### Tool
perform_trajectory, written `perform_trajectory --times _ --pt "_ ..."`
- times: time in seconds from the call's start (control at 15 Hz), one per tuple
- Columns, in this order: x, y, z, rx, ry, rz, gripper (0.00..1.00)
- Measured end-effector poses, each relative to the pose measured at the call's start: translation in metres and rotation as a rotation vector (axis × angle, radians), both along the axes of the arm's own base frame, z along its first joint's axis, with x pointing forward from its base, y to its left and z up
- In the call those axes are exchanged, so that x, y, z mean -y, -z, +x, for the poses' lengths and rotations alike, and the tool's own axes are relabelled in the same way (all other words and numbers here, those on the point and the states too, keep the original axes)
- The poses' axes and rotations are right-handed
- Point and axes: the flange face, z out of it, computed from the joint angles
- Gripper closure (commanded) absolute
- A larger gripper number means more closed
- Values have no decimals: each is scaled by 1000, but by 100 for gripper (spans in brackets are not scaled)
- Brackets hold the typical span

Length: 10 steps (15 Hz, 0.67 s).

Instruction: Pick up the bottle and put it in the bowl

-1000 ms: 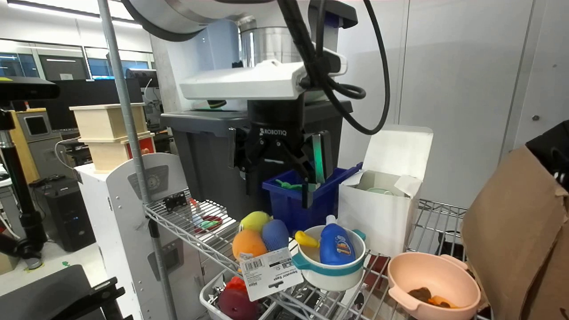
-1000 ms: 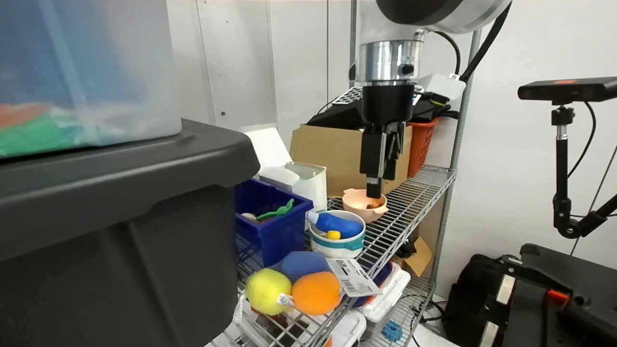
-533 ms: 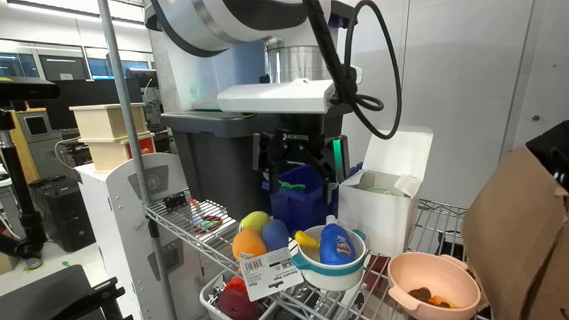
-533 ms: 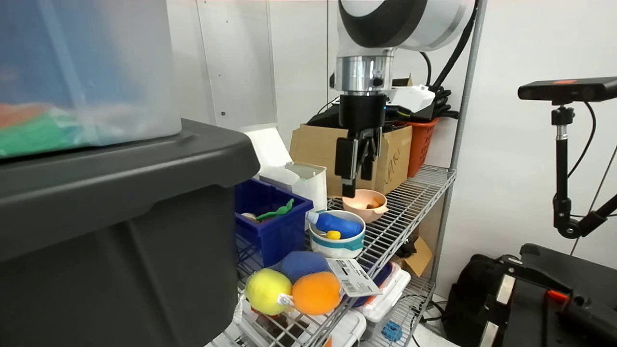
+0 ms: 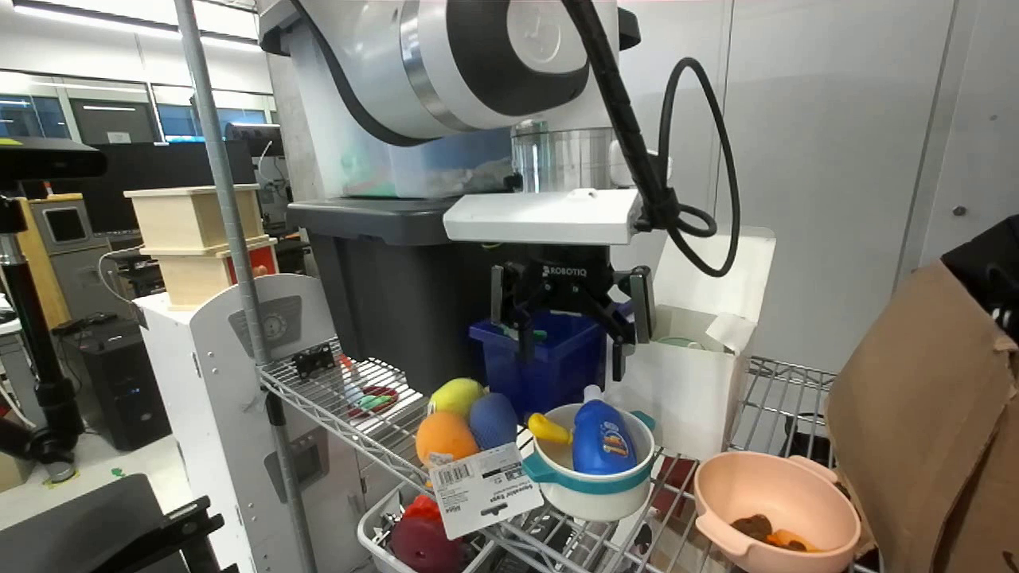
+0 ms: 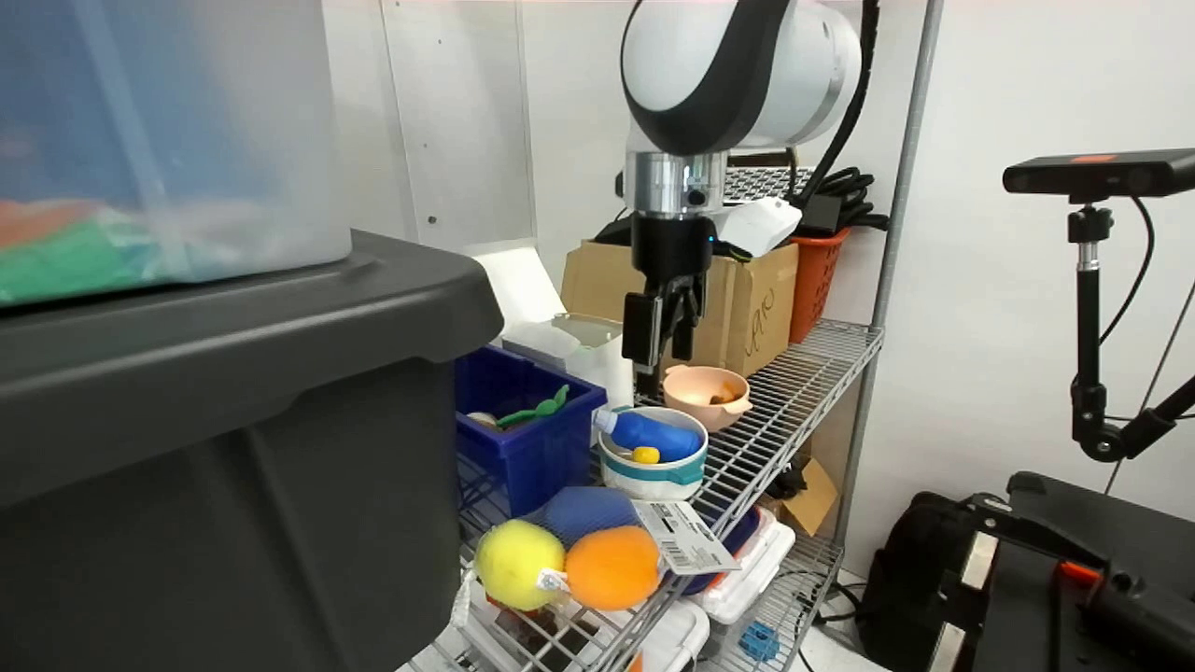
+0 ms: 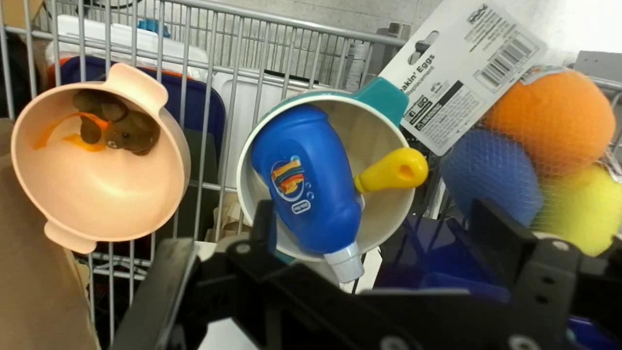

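The blue bottle [image 7: 311,180] with a white cap lies tilted inside the white bowl with a teal rim [image 5: 599,503], its cap sticking out over the edge. Beside that, on the same wire shelf, stands the orange-tan bowl [image 7: 112,194], with a brown toy and orange bits inside. In both exterior views my gripper [image 5: 571,352] hangs pointing down above the bottle, apart from it. Its fingers [image 7: 265,218] are spread wide, with nothing held. In the wrist view the bottle's cap end lies toward the gap between them.
Against the bottle rests a yellow handle [image 7: 393,170] in the white bowl. Netted ball-like toys [image 5: 446,436] with a card tag lie beside it. Behind are a blue bin [image 6: 532,457] and a white box [image 5: 677,398]; a cardboard box [image 5: 915,414] stands beyond the orange-tan bowl.
My arm has come down and across, bringing the open gripper to above the bottle. The bottle and both bowls have stayed where they were.
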Motion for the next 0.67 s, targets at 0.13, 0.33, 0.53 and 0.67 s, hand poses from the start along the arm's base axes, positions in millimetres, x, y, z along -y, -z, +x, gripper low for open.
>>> perform_trajectory --times 0.13,0.33,0.53,0.67 --pt "2 7 6 1 -6 -8 0" --pt "4 15 11 -2 -19 -21 0" --pt "3 23 14 -8 -31 -28 0" --pt "2 29 15 -10 -41 -30 0"
